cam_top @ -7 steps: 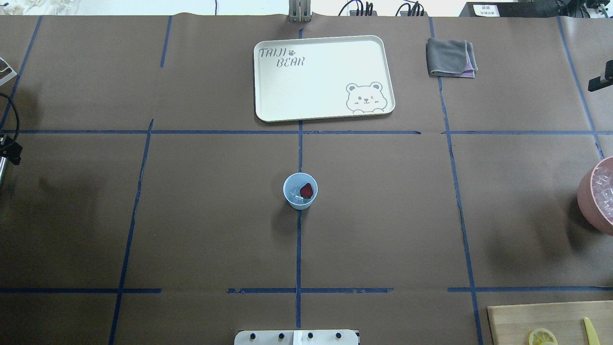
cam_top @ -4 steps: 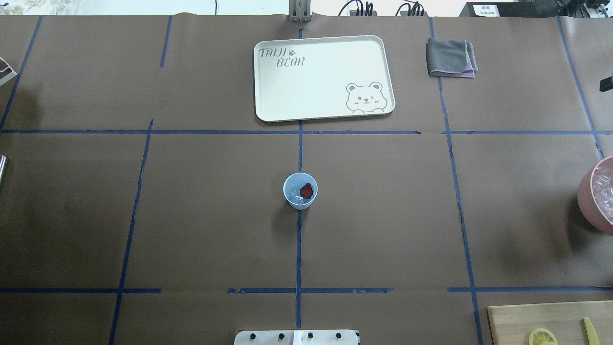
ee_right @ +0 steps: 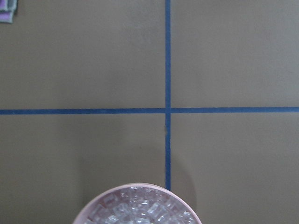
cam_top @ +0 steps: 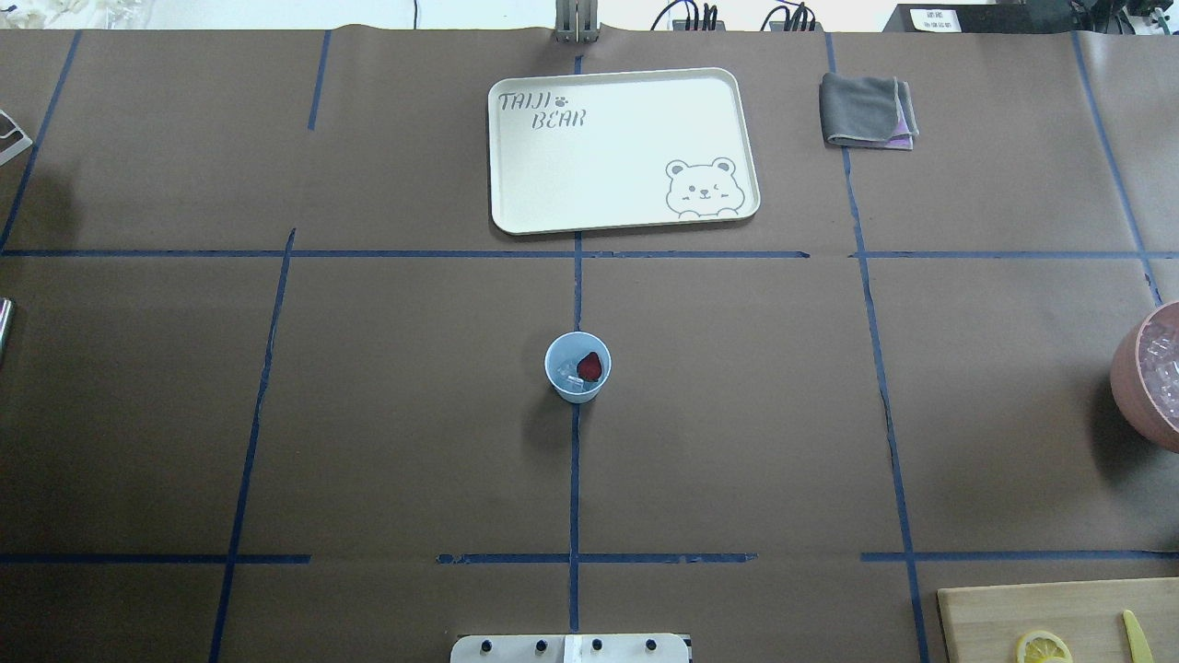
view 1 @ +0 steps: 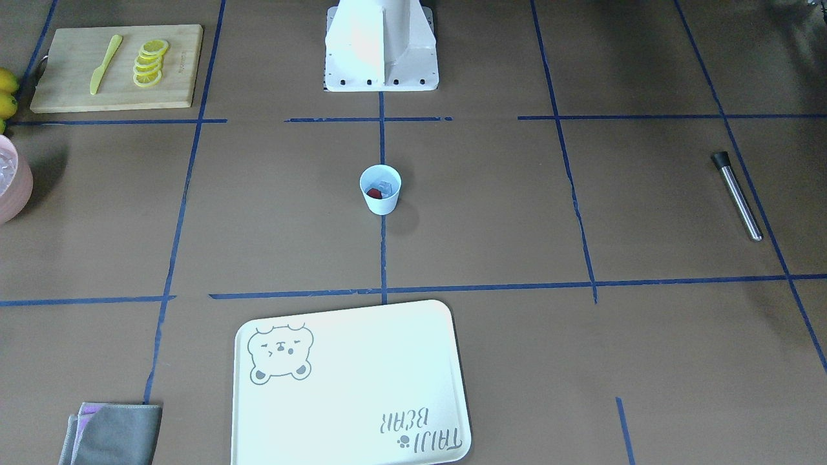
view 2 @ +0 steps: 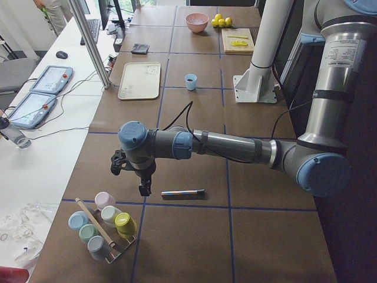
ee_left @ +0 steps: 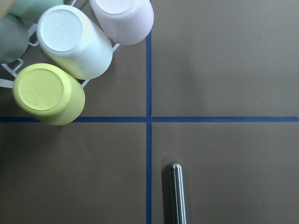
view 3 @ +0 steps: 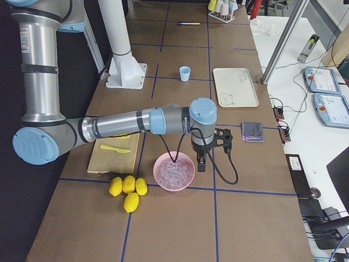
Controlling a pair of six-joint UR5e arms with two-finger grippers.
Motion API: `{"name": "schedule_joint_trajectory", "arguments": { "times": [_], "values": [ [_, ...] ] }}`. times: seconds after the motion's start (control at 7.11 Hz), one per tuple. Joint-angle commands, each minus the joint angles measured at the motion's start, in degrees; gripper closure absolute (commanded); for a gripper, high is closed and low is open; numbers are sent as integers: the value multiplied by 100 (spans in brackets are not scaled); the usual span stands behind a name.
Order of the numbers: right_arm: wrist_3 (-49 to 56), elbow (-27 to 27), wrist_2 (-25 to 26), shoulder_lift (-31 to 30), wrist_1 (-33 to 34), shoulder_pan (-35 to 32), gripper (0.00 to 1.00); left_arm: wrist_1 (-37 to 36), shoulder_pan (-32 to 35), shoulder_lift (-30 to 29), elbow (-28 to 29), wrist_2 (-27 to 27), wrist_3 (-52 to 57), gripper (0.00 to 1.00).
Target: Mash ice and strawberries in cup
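The small pale blue cup (cam_top: 558, 366) stands upright on the central tape line (cam_top: 574, 479), holding one dark red strawberry (cam_top: 589, 367) beside clear ice cubes (cam_top: 572, 383) (both whole), well apart from the left gripper (view 2: 143, 188) and right gripper (view 3: 200, 165), whose finger spread I cannot tell.

Pale-blue cup (view 1: 381, 203) upright, centre; strawberry (cam_top: 589, 367), ice (cam_top: 569, 380) inside.
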State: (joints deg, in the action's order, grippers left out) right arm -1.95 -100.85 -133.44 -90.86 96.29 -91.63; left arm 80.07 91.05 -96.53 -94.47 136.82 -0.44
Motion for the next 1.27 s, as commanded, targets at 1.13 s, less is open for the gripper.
{"name": "schedule_joint_trajectory", "arguments": {
  "times": [1.13],
  "values": [
    [406, 311, -7, -28, 4, -56, 0, -194, 10, 715, -907, -42, 35, 0]
  ]
}}
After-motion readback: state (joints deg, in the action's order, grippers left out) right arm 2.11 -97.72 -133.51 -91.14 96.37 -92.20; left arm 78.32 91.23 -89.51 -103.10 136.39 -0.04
